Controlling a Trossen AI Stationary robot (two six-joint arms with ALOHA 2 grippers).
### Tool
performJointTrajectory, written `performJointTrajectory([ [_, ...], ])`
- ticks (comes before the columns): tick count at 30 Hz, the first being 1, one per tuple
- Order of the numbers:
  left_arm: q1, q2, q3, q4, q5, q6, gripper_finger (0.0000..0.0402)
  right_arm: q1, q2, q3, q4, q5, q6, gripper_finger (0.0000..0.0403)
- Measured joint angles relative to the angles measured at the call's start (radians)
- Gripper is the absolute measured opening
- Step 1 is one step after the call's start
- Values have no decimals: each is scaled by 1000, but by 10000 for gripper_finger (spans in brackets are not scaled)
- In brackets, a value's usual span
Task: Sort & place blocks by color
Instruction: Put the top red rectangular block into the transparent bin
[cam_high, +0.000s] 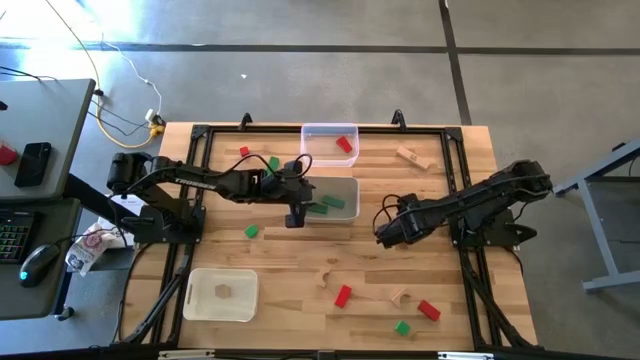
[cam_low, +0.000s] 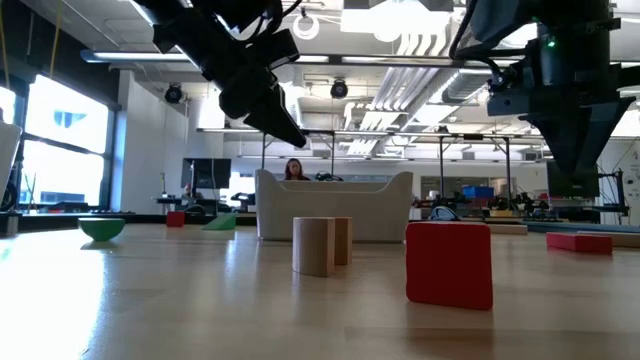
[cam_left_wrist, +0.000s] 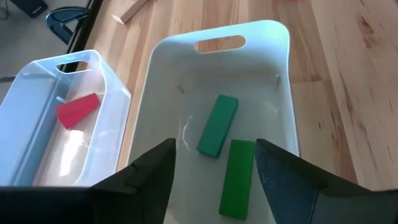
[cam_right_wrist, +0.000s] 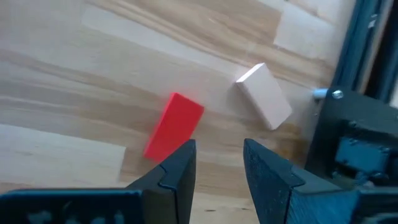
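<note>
My left gripper (cam_left_wrist: 214, 180) hangs open over the white middle tray (cam_high: 350, 184), above its left end (cam_high: 295, 212). Two green bars (cam_left_wrist: 217, 124) (cam_left_wrist: 237, 177) lie flat on that tray's floor, below the fingers. A red block (cam_left_wrist: 78, 110) lies in the clear tray (cam_high: 330, 130) behind it. My right gripper (cam_high: 385, 232) points down at mid-table, open, with nothing between its fingers (cam_right_wrist: 214, 165). Beyond its tips, a red block (cam_right_wrist: 174, 124) and a light wooden block (cam_right_wrist: 264, 96) lie on the tabletop.
Loose blocks lie on the table: green (cam_high: 251, 231) (cam_high: 272, 162) (cam_high: 402, 327), red (cam_high: 343, 295) (cam_high: 428, 310) (cam_high: 244, 152), wood (cam_high: 415, 157) (cam_high: 328, 275) (cam_high: 399, 296). A white tray (cam_high: 200, 308) near the front left holds a wooden block (cam_high: 222, 291). Black frame rails (cam_high: 470, 280) border the table.
</note>
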Motion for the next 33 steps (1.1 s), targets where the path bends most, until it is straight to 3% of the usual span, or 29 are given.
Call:
performJointTrajectory([
  [11,0,0,0,0,0,0,207,-24,-3,-19,-44,27,-51,121],
  [19,0,0,0,0,0,0,207,-22,-106,-217,147,-20,3,121],
  [27,0,0,0,1,0,0,207,-22,-221,-276,291,-15,48,121],
  [33,0,0,0,1,0,-1,207,-21,-229,-290,377,-4,54,129],
])
